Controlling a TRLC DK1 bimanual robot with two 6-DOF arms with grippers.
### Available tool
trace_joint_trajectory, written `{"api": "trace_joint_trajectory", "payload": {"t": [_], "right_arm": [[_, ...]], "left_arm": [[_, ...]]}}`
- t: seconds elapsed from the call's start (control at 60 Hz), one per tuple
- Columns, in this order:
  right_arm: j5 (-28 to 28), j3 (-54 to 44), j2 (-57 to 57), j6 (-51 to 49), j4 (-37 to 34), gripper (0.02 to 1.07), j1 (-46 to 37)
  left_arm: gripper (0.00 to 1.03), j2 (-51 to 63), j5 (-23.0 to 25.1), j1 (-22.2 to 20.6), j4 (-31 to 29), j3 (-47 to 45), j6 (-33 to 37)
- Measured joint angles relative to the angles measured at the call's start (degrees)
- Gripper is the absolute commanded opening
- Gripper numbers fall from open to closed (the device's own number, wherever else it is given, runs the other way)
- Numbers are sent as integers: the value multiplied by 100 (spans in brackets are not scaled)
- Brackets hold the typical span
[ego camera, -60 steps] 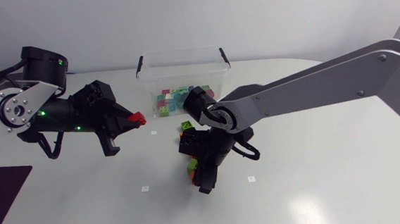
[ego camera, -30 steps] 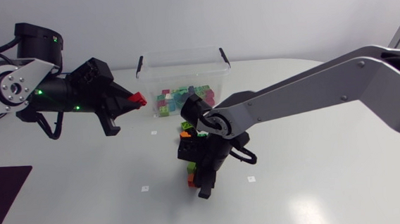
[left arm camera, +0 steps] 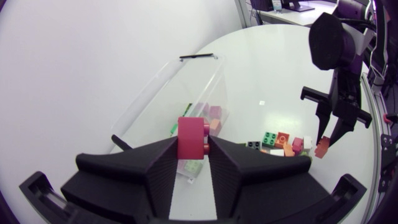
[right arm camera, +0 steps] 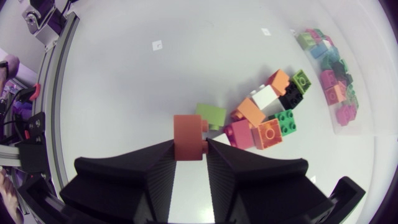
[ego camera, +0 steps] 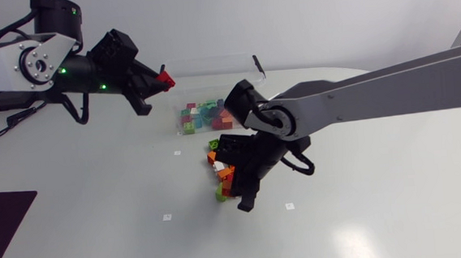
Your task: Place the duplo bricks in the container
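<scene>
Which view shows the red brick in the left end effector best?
The left wrist view: the red brick sits large between the left end effector's fingers. The head view shows only a small red spot. The right wrist view lacks it.

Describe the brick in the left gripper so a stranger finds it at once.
Find the clear container at the far side of the table. Near its left end the left gripper is shut on one red brick, held in the air. Its neighbours lie inside the container, and the right gripper holds an orange brick.
</scene>
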Motion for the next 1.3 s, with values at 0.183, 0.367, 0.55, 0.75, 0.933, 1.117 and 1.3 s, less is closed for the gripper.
{"api": "trace_joint_trajectory", "payload": {"t": [0.183,0.367,0.55,0.75,0.933,1.117,1.3], "right_arm": [[-98,-33,-398,-37,-2,20,-273],[-109,-33,-514,-37,11,20,-426],[-125,-31,-535,-37,55,20,-634],[-125,59,-566,-31,192,20,-820],[-125,350,-588,101,452,20,-990],[-127,713,-588,339,874,20,-1156],[-125,1266,-411,557,1161,20,-1325]], "left_arm": [[25,841,7,-61,170,951,-378],[26,1631,15,-90,175,1703,-629],[27,2249,15,-92,175,2398,-815],[92,2833,9,-140,179,3145,-1158],[99,2977,-7,-245,190,3294,-1270],[98,2721,-9,-262,195,2988,-1272],[98,1779,20,-262,197,1998,-1266]]}}
